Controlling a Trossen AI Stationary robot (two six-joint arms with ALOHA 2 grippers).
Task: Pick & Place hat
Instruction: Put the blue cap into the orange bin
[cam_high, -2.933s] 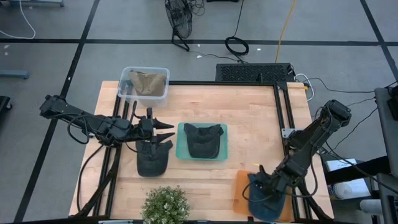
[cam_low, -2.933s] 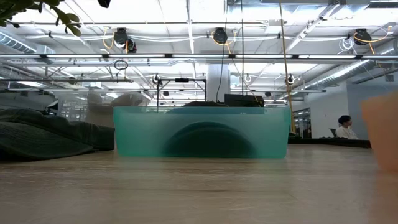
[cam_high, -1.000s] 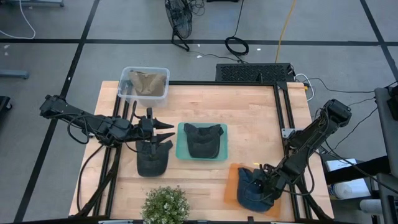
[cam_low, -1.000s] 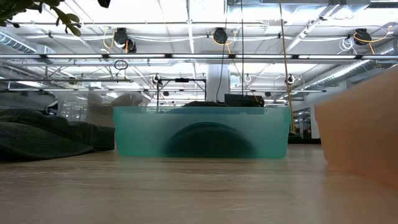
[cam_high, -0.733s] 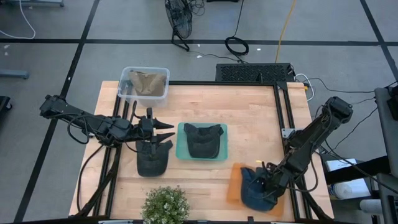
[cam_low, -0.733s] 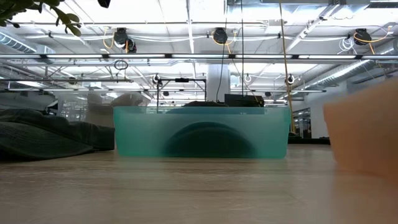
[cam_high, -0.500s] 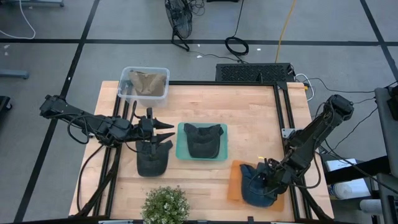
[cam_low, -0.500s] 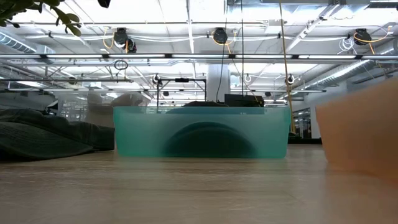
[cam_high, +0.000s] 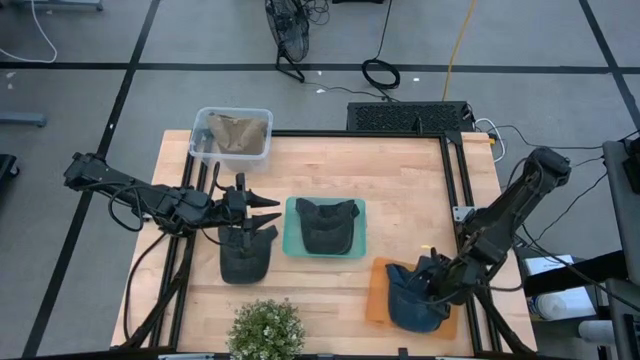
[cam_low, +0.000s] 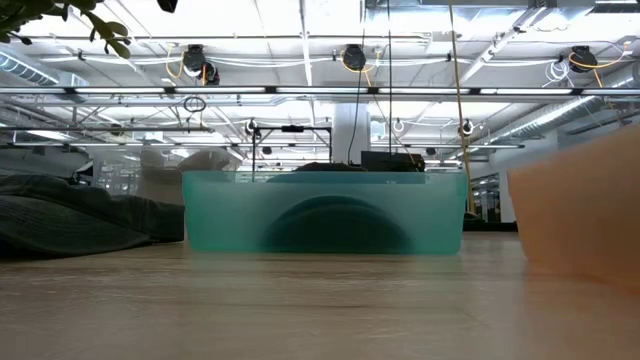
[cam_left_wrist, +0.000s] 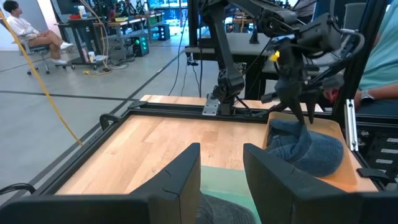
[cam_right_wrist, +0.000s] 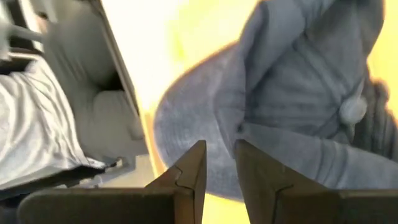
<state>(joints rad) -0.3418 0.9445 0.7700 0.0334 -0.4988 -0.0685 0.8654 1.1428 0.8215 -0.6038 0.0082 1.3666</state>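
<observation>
hats: 3 – blue hat (cam_high: 410, 298) in orange tray (cam_high: 376, 300) | right end effector (cam_high: 428, 281) fingers apart | left end effector (cam_high: 262, 215) apart

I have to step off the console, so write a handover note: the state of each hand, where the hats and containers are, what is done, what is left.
Right hand: just above the blue hat on the orange tray at the table's near right, fingers nearly together; whether they pinch fabric is unclear.
Left hand: open, idle over the dark hat lying on the table at left.
Done: one dark hat sits in the teal bin; the clear bin holds a tan item.
Left: confirm release of the blue hat; the left hat is still unplaced.
</observation>
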